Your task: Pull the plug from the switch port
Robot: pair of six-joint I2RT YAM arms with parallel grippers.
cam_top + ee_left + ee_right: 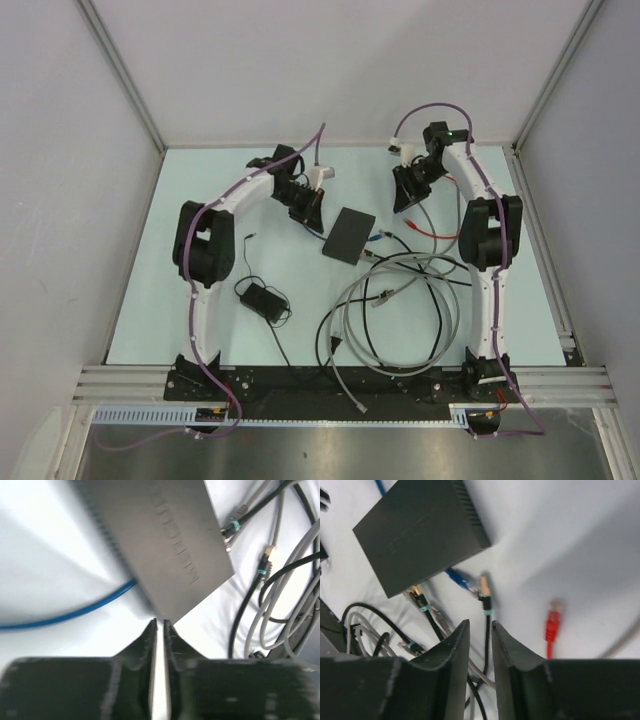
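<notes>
- As the top cam shows it, the switch (348, 236) lies flat in the middle of the table (200, 260). The left gripper (310, 215) is at its far-left edge & the right gripper (405, 198) is a bit apart on the far-right. Grey cable loops (400, 310) spread over the near side, and one dark lead meets the switch's near-right corner. The power brick (260, 298) sits well apart, near-left.
- Left wrist cam: fingers (146, 642) are nearly together w/ only a thin slit & nothing in it. The tips hover just off the switch's closest corner. The plug (229, 530), black w/ a teal band, butts the box's far side. It looks seated, but the port itself is hidden. A blue cable (75, 612) runs under the box.
- Right wrist cam: fingers (455, 650) are also close together, narrow gap, holding nothing. The plug tip sits against the switch's lower edge. A red plug (551, 625) & other loose ends lie beside the box, not in it.
- Handling (judgement): the box is prob. light, rigid, smooth plastic, so it'll slide if the plug is tugged w/o bracing. Pin the top or clamp the edges w/ one arm. The plug is small & stiff, prob. w/ a latch tab. Take it on the hard body just behind the tip, not on the floppy cord, & pull straight out along the port.
</notes>
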